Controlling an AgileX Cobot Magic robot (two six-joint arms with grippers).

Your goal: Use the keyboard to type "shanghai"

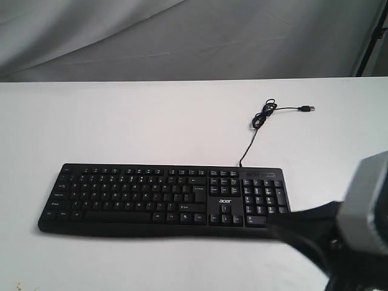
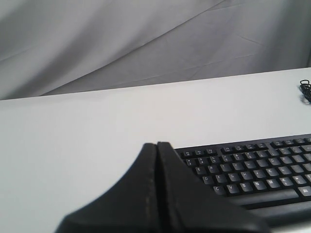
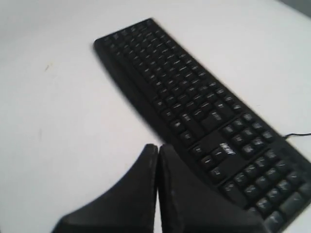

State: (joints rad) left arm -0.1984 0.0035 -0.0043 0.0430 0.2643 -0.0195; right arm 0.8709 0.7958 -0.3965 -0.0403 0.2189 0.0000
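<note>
Exterior view: one keyboard [image 1: 163, 197] lies flat on the white table [image 1: 121, 121], its long side across the picture; one thin cable [image 1: 250, 142] leaves its far edge, loops into a small coil and ends in one USB plug [image 1: 308, 108]; only one arm shows, blurred, and the right gripper [image 1: 276, 219] overlaps the near corner of the number-pad end, contact impossible to tell.

Left wrist view: the left gripper [image 2: 157, 145], unseen in the exterior view, has its two fingers pressed together along a thin seam, holding nothing; the keyboard's letter end lies just beyond it; a grey backdrop cloth [image 2: 146, 43] hangs behind the table.

Right wrist view: the right gripper's fingers are likewise closed flat against each other, empty, above bare table beside the keyboard's front edge; the small white logo [image 3: 227, 149] is only a blur here.
</note>
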